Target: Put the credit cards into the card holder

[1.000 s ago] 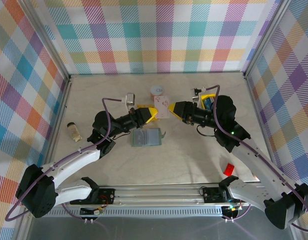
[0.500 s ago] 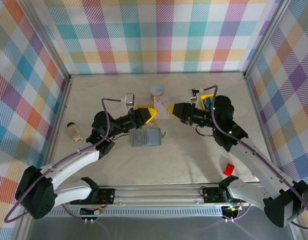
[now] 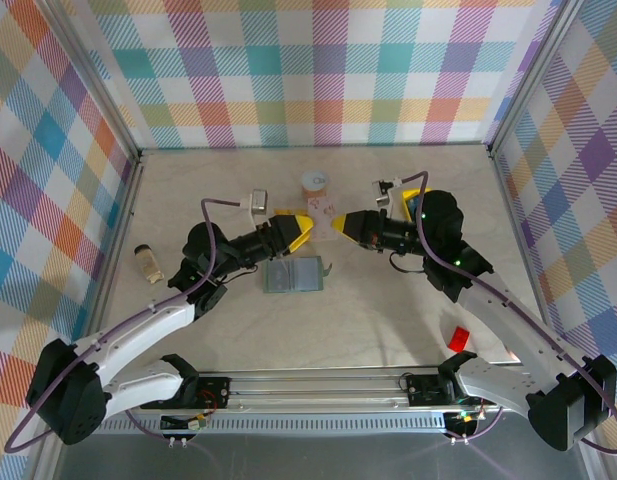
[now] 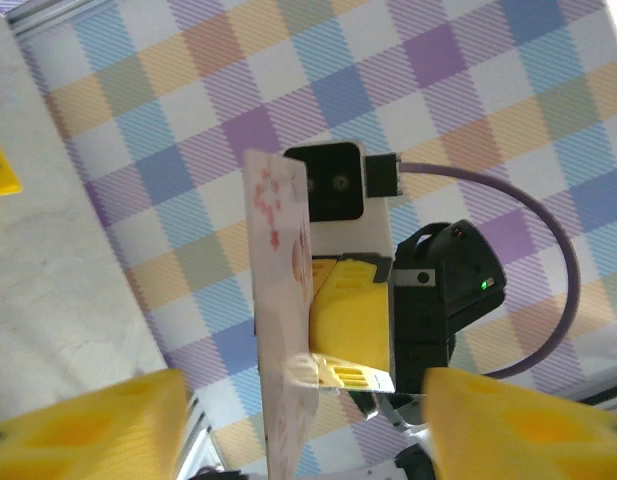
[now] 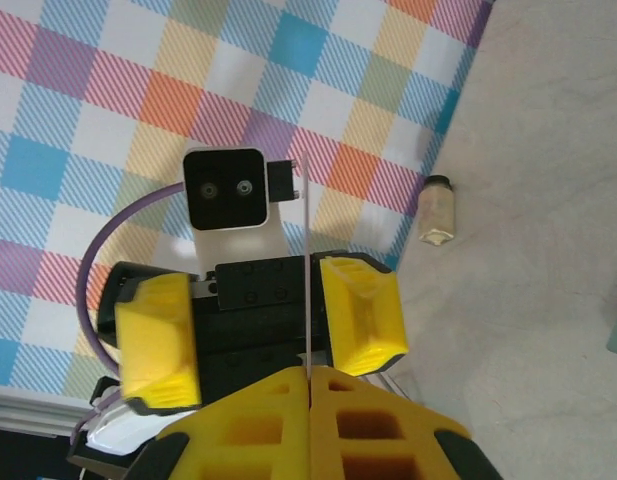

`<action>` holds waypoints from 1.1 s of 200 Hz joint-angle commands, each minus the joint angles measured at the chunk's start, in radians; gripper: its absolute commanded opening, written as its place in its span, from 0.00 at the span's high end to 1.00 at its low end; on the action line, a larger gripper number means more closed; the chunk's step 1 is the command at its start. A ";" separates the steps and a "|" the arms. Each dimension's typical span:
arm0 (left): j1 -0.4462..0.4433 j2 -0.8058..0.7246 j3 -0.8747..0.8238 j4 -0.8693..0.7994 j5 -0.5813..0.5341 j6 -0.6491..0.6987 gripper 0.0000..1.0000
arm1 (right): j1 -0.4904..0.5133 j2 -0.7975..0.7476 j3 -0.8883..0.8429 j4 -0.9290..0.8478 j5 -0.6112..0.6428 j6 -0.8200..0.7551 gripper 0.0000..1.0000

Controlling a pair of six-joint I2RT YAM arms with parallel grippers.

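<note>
Card holder [image 3: 293, 274]: flat on the table, looks unfolded, at 7 o'clock from where the grippers meet.
Left gripper [image 3: 306, 229]: jaws wide apart, gripping nothing.
Right gripper [image 3: 339, 225]: pinched tight on the credit card [image 4: 283, 300], which sits between the left fingers, touching neither.
Tip: I'd pull left away toward 9 o'clock first. Then swing right to 7 and slide the card edge-first into a slot.

A pale card held up between two grippers

The card [image 4: 280, 300], pinkish with small red markings, stands nearly edge-on, and the right gripper [image 4: 310, 335] has a yellow finger [image 4: 350, 320] pressed flat against its far face. The left gripper [image 4: 308, 425] has its own yellow fingers spread wide at the lower corners, clear of the card. Behind are a plaid wall [image 4: 468, 90] and the pale table [image 4: 48, 250].
</note>
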 commanded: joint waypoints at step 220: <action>0.289 0.067 -0.191 -0.579 0.018 0.367 0.18 | 0.178 0.386 -0.295 0.346 0.317 -0.253 1.00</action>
